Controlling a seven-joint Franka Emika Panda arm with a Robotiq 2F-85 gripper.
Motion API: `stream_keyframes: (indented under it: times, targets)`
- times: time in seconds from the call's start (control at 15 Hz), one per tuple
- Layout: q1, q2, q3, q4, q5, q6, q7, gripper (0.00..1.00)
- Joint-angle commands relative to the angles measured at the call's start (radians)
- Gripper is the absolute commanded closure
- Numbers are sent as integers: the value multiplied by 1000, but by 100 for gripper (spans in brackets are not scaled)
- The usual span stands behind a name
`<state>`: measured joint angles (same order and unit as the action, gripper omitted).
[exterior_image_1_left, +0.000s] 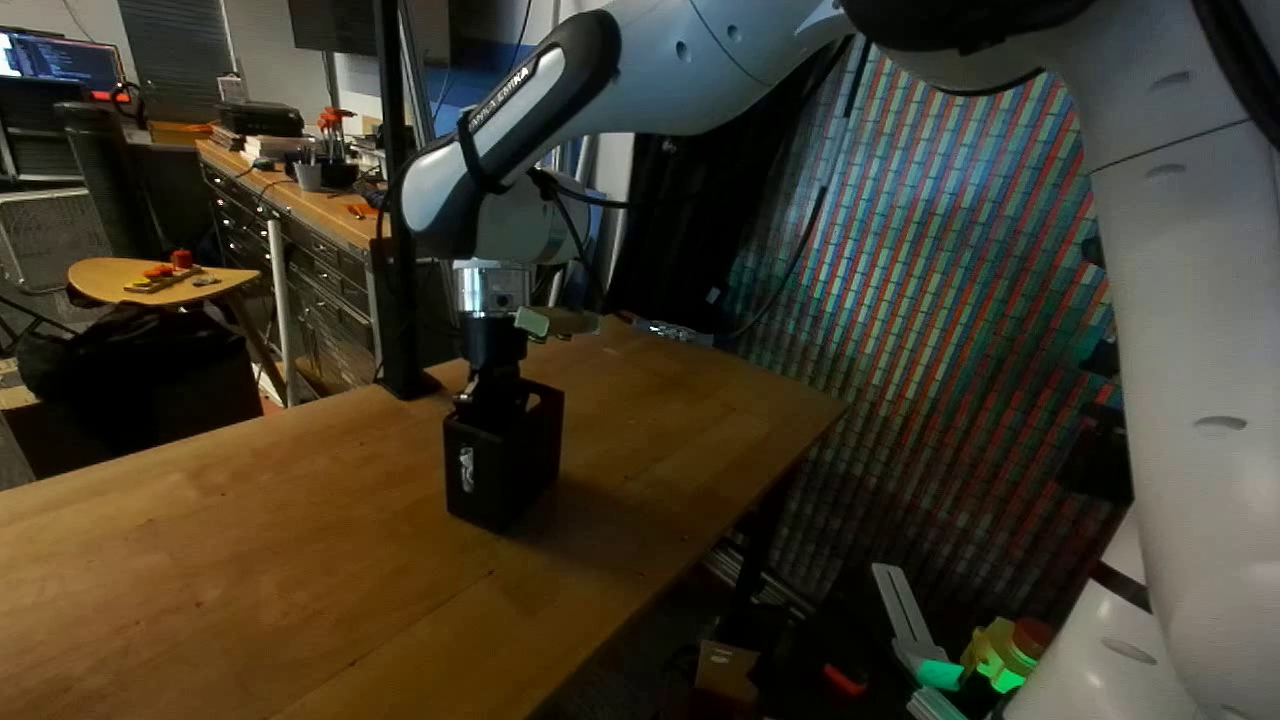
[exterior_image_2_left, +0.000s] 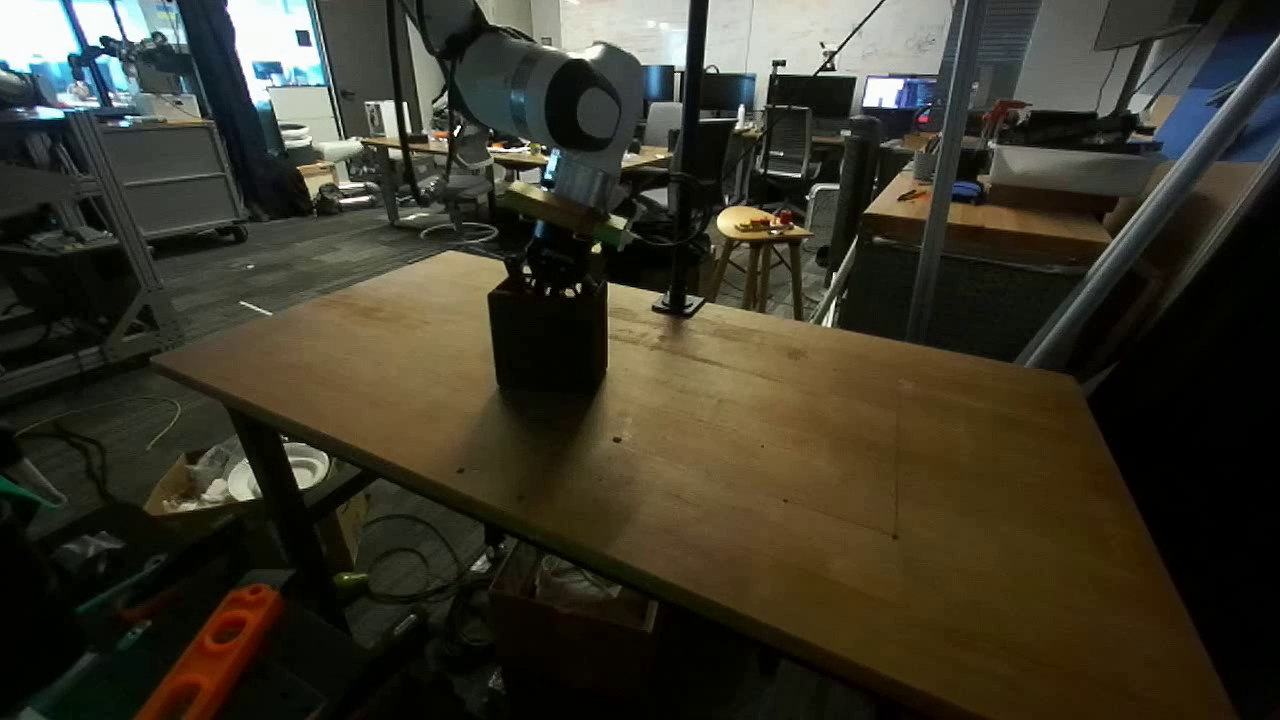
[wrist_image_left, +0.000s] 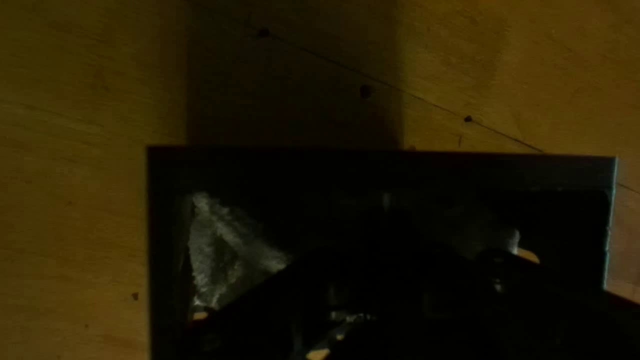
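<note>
A black open-topped box with a white mark on one end stands upright on the wooden table. From above its mouth, my gripper points down into it at a tilt; an exterior view shows the same gripper sunk below the box rim. The dark box fills much of the wrist view, with a pale, rough grey patch inside on the left. My fingers look drawn together, but their tips are lost in darkness. Whether anything sits between them cannot be told.
A black post rises from a base plate at the table edge near the box. Beyond it are a small stool and a workbench loaded with tools. A patterned panel stands beside the table.
</note>
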<state>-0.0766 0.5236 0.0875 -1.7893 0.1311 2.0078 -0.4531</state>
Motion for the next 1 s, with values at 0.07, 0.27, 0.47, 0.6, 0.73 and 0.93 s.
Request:
stream_keyframes:
  times: [0.07,0.27,0.47,0.6,0.73,0.93]
  targets:
    - [4,-81,-10,-6,-46,-36,9,90]
    - [7,-118,-14,10,-81,-45,-1,84]
    - [5,-143,-14,17,-93,-41,-10,75]
    - [4,-145,-11,17,-86,-34,-18,61]
    - [1,-141,-9,15,-78,-29,-29,46]
    - [-4,-131,-7,10,-70,-22,-48,40]
